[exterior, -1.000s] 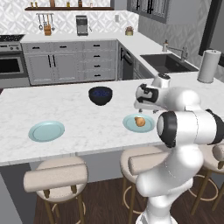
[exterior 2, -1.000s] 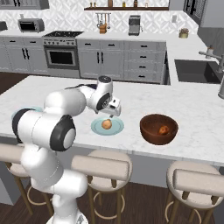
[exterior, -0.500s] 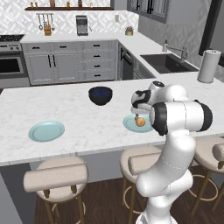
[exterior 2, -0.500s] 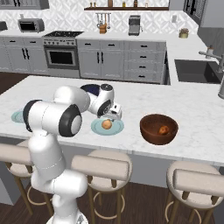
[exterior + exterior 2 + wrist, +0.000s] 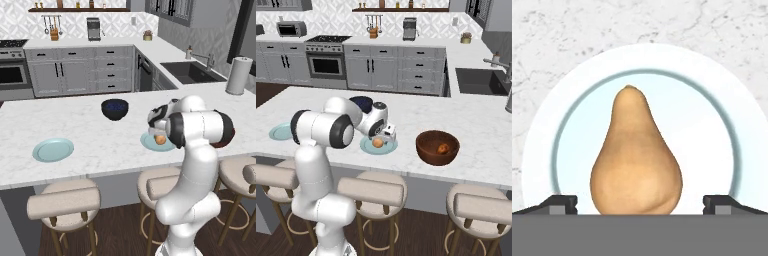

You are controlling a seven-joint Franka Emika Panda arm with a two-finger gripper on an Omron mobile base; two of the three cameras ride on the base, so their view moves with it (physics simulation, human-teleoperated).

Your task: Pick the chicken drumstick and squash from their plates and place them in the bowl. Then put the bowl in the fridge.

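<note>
Tan and pear-shaped, the squash [image 5: 635, 155] lies on its pale teal plate [image 5: 712, 120] right under our hand, stem nub pointing away from us in the hand view; our gripper [image 5: 640, 204] stands wide, one dark fingertip [image 5: 558, 203] on each side of the fat end, apart from it and holding nothing. From the right base view we see the gripper [image 5: 387, 135] hanging just above the squash [image 5: 377, 143] on that plate [image 5: 367, 147], on the white marble counter [image 5: 476, 125]; the reddish-brown bowl [image 5: 437, 147] sits near, further along the counter, with the chicken drumstick [image 5: 442, 148] already inside it. From the left base view we see the second teal plate [image 5: 53, 149] bare and well apart toward the other end of the counter; a small dark bowl [image 5: 114, 109] stands between the two plates, further back; three padded stools [image 5: 371, 191] line the near edge.
</note>
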